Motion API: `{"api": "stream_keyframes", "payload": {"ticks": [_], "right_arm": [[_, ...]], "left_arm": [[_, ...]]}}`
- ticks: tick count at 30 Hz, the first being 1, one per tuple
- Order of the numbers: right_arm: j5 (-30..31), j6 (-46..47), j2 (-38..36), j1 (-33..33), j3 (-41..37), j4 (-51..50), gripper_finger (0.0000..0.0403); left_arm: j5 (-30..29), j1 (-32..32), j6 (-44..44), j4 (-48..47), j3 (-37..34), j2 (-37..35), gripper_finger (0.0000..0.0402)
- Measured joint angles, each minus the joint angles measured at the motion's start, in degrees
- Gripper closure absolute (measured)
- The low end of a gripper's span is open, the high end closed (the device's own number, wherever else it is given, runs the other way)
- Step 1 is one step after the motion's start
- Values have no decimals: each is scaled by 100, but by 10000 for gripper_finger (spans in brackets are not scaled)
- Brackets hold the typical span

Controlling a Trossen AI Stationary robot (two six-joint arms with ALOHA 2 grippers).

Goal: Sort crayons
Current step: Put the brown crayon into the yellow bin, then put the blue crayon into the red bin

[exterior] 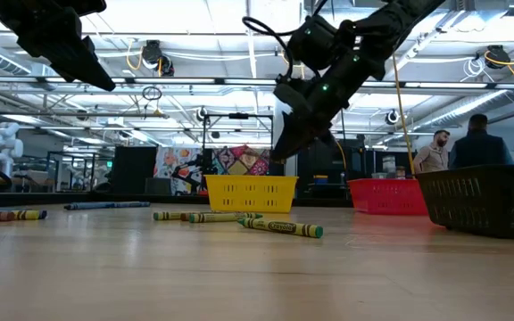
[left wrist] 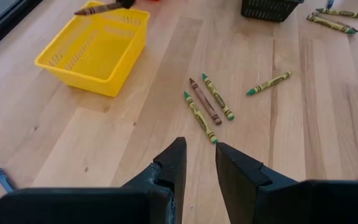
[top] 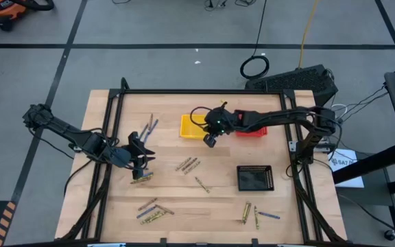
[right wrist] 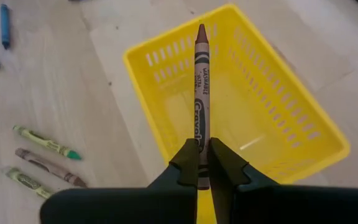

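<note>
Right wrist view: right gripper (right wrist: 202, 163) pinches brown crayon (right wrist: 201, 93), tip over yellow basket (right wrist: 303, 134); centre before release; left gripper (left wrist: 199, 163) spread.

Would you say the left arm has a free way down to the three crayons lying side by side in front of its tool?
Probably yes: the left tool is open and empty above the three crayons, nothing lies between, and the right tool holds a brown crayon above the yellow basket.

Wooden table (top: 218, 199) carries scattered crayons (top: 190, 165), yellow basket (top: 192, 127), seemingly red basket (top: 252, 131), black basket (top: 255, 178).
</note>
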Motion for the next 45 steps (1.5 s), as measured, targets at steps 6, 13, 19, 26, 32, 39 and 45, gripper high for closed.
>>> {"api": "stream_keyframes", "payload": {"ticks": [6,13,19,26,32,39,45], "right_arm": [[8,0,197,-4,0,88,403],[32,-45,211,-7,0,337,390],[338,-47,211,-4,0,302,347],[354,-46,211,-4,0,309,320],[335,-45,211,14,0,640,320],[325,-250,211,236,588,262,317],[563,-777,208,590,1386,-787,305]], "left_arm": [[0,0,9,-43,0,2,311],[-2,1,14,-78,0,0,311],[-2,2,14,-180,0,0,311],[-2,0,14,-187,0,2,311],[-2,1,-23,-184,0,1,311],[315,3,-43,-195,0,0,311],[962,0,-45,-292,0,139,302]]}}
